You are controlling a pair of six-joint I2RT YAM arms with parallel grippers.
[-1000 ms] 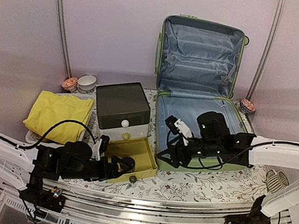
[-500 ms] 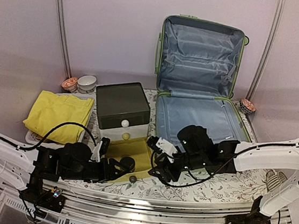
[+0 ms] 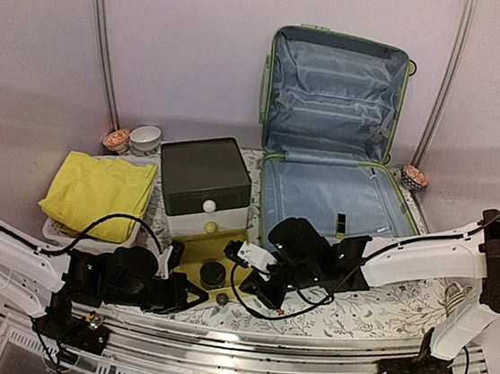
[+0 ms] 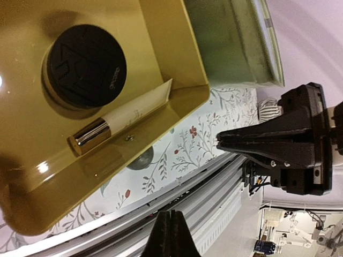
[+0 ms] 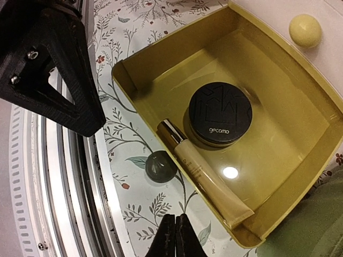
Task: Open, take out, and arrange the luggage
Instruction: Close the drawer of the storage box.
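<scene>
The luggage [image 3: 330, 115] stands open at the back right: its light-green lid leans upright against the wall and its blue-lined base [image 3: 334, 201] lies flat. Its green shell edge [image 4: 236, 43] shows in the left wrist view. My left gripper [image 3: 189, 291] is shut and holds nothing, its tips [image 4: 170, 215] over the table's front rail. My right gripper [image 3: 248, 283] is also shut and holds nothing, its tips [image 5: 174, 217] above the flowered cloth just in front of a yellow drawer tray [image 3: 190, 251]. Neither gripper touches the luggage.
In the tray [image 5: 278, 160] lie a black round compact [image 5: 220, 113] and a cream tube [image 5: 201, 171]. A small dark knob is fixed to the tray's front. Behind stands a dark-lidded drawer box [image 3: 204, 177]. A yellow cloth [image 3: 96, 189] lies at left, with bowls [image 3: 138, 138] behind it.
My right arm swung left out of the luggage base to the tray's front corner. Both grippers closed. The left gripper moved down slightly.
</scene>
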